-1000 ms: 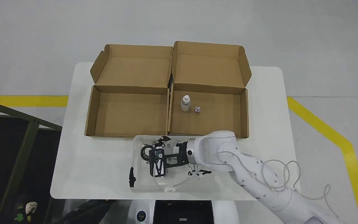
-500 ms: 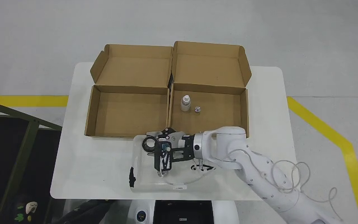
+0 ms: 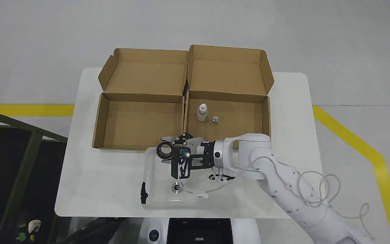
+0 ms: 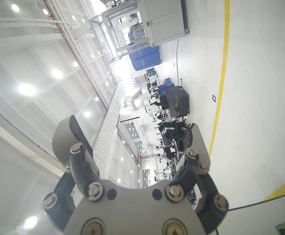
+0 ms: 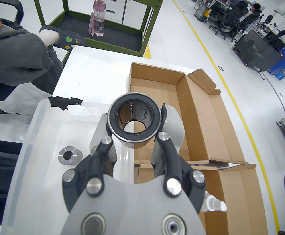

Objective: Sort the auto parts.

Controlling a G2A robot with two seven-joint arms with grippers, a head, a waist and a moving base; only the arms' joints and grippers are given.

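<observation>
Low in the top view, a steel bushing (image 3: 175, 186) lies in the clear bin (image 3: 152, 183). Just above, the right gripper (image 5: 135, 121) clamps a linear bearing (image 5: 135, 138) at the bin's upper edge. Farther up, a cardboard box (image 3: 266, 125) holds a white bottle (image 3: 202, 112). The left gripper (image 4: 133, 135) gapes, empty.

Pink water bottle (image 5: 98, 19) on green cart (image 5: 111, 46)
</observation>
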